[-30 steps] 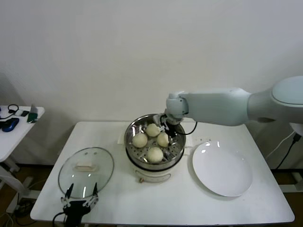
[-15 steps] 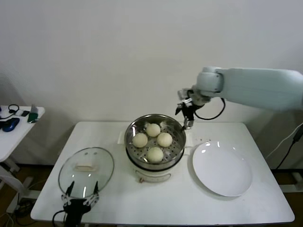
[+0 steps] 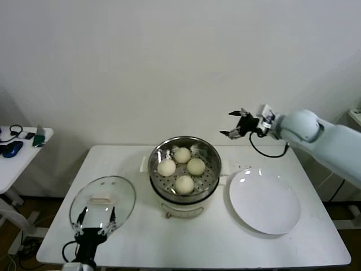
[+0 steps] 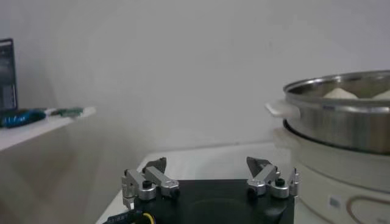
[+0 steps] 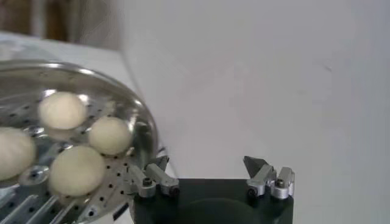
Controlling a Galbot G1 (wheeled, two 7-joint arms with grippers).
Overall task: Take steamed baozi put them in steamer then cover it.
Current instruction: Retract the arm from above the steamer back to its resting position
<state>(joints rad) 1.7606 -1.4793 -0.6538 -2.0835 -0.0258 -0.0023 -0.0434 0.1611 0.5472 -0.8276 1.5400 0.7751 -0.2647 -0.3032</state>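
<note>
You have four steamed baozi in the steamer; right gripper at 2 o'clock, left gripper at 8 o'clock by the cover, both jaws spread.

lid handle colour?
Beige bar handle on the clear glass lid, lying left of the steamer. Best in the head view.

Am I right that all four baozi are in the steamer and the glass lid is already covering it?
Not quite: the four baozi are in the steamer, but the glass lid lies on the table to its left, near the left gripper. The head view shows the steamer uncovered.
</note>
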